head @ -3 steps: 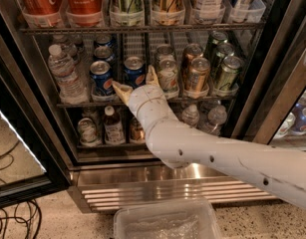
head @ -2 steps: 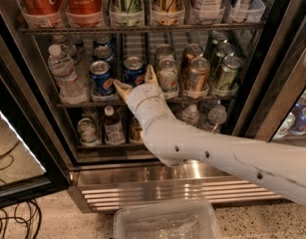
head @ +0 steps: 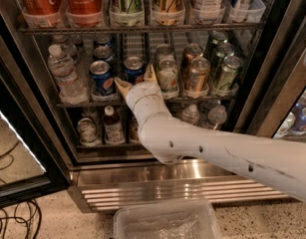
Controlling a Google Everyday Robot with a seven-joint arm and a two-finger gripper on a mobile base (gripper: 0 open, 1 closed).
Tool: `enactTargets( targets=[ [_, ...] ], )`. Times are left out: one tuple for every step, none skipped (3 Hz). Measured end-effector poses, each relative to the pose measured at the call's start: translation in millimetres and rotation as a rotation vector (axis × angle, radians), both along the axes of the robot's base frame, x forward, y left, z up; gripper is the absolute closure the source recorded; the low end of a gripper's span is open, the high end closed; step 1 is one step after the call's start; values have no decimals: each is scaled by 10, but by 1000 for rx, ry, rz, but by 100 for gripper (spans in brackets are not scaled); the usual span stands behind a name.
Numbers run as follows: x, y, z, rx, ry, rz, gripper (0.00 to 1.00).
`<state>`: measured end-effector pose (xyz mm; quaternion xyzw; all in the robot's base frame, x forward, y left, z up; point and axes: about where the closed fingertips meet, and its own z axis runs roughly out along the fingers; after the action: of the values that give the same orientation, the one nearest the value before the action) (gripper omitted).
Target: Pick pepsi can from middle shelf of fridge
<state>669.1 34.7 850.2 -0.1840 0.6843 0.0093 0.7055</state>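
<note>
The fridge (head: 157,176) stands open in front of me. On the middle shelf (head: 73,104) a blue pepsi can (head: 134,67) stands at the front of its lane. A second pepsi can (head: 101,77) stands in the lane to its left, with more behind it. My gripper (head: 136,80) has reached onto this shelf. It is open, with one fingertip (head: 121,86) to the left of the first can and the other to its right, at the can's lower half. The white arm hides the can's base.
A water bottle (head: 62,73) stands left of the pepsi cans. A silver-white can (head: 167,74), a bronze can (head: 197,75) and green cans (head: 227,71) stand to the right. Coca-Cola and other cans (head: 83,0) fill the rack above, bottles (head: 112,126) the rack below. A clear plastic bin (head: 165,223) sits on the floor.
</note>
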Motion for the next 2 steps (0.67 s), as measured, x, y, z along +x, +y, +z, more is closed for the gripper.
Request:
enactTargets(
  targets=[
    [51,-6,0,1,-10,-22,31],
    [80,-5,0,-2,-13,-34,50]
  ],
)
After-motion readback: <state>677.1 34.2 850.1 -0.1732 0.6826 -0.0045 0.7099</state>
